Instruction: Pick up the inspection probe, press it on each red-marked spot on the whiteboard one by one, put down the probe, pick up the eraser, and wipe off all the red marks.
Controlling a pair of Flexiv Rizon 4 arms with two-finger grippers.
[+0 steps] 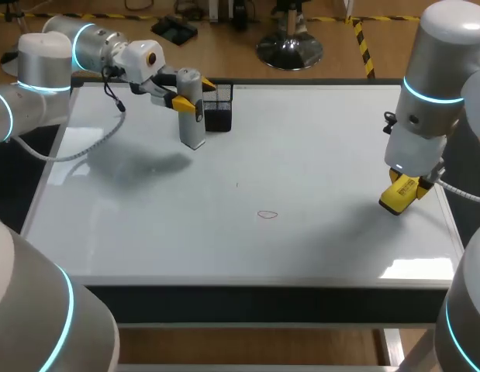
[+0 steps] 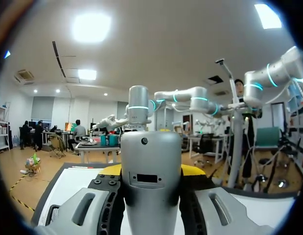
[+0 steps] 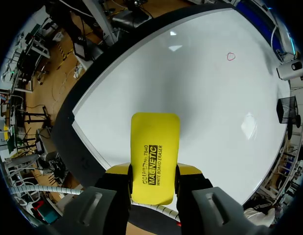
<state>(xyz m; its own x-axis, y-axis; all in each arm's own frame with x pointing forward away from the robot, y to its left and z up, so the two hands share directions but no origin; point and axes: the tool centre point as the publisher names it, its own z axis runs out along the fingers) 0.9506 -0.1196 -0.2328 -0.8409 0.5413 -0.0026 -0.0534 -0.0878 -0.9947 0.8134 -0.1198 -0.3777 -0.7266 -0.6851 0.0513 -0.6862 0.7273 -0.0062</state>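
The grey inspection probe stands upright at the back left of the whiteboard, with my left gripper shut on its upper part. In the left wrist view the probe fills the gap between the fingers of the left gripper. I cannot tell whether its lower end touches the board. My right gripper is shut on the yellow eraser just above the board's right edge. From the right wrist, the eraser sticks out ahead of the right gripper. One red mark lies mid-board; it also shows as a small red mark far ahead of the eraser.
A black mesh holder stands right behind the probe at the board's back edge; the right wrist view shows this holder too. The whiteboard's dark frame runs along the front.
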